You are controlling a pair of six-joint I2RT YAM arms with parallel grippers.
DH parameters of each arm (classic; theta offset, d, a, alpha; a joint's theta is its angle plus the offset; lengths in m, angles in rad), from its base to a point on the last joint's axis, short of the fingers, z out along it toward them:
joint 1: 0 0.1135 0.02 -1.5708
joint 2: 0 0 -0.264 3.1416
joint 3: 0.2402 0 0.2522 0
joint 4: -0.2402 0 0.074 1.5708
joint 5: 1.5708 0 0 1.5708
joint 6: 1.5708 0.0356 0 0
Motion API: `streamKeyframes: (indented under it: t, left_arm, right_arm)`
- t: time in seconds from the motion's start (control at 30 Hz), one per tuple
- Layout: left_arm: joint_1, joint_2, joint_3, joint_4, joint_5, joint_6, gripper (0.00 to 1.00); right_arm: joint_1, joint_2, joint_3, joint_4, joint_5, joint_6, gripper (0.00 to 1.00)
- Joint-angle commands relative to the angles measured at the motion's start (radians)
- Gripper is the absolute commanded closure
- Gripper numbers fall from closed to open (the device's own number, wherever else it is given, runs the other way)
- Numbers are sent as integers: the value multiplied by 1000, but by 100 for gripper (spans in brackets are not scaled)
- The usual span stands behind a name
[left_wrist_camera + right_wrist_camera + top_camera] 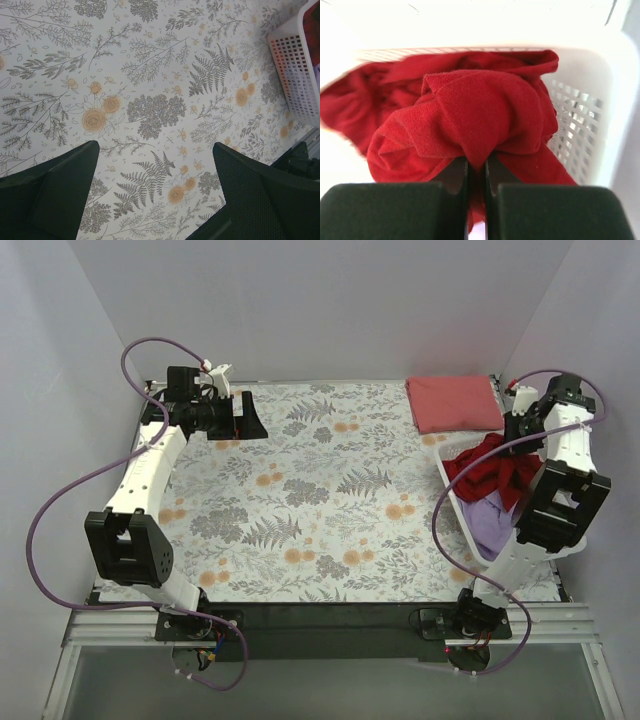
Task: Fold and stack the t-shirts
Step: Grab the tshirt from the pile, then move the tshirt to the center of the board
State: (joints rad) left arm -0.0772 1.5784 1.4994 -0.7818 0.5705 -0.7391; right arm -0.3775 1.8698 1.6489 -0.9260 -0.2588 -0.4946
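Right wrist view: a fold of the crumpled deep crimson fabric t-shirt [485, 115], lying inside the white plastic lattice basket [580, 125], is clamped in the jaws of the right gripper [476, 167]. It is best lifted straight up past the basket rim. The jaws of the left gripper [155, 165] are held apart.

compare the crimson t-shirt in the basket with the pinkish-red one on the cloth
The crimson t-shirt is crumpled; the pinkish-red t-shirt is folded flat. The crimson one sits in the white basket, pinched by the right gripper; the pinkish-red one lies free on the floral cloth. Both are plain red-toned fabric.
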Motion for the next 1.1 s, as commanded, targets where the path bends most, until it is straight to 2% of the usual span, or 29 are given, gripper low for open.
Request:
streamKeyframes:
  t: [0.0, 0.2, 0.33, 0.5, 0.63, 0.77, 0.93, 1.0, 1.03, 1.07]
  left_arm:
    - [5, -60, 47, -4, 15, -9, 2]
    - [23, -58, 64, 10, -8, -57, 2]
    - [71, -52, 88, 26, 25, -112, 3]
    - [169, -41, 149, 32, 57, -154, 3]
    - [237, -35, 182, 44, 92, -186, 4]
    - [275, -35, 194, 52, 103, -206, 3]
    - [310, -46, 185, 70, 129, -201, 4]
    - [313, -46, 185, 46, 140, -154, 2]
    - [312, -46, 183, 36, 141, -138, 2]
    - [312, -49, 179, 26, 141, -123, 2]
  right_arm:
    - [6, -145, 132, -80, -111, -1, 99]
    - [46, -228, 357, -131, -242, -12, 99]
    - [136, -253, 497, -122, -348, 26, 99]
    - [280, -285, 612, 24, -418, 122, 99]
    - [490, -337, 573, 198, -436, 175, 99]
    - [639, -370, 519, 474, -427, 261, 99]
    - [836, -321, 470, 598, -387, 265, 99]
    - [876, -301, 367, 601, -384, 246, 99]
    - [899, -298, 315, 601, -381, 242, 96]
    - [904, -296, 263, 602, -387, 237, 67]
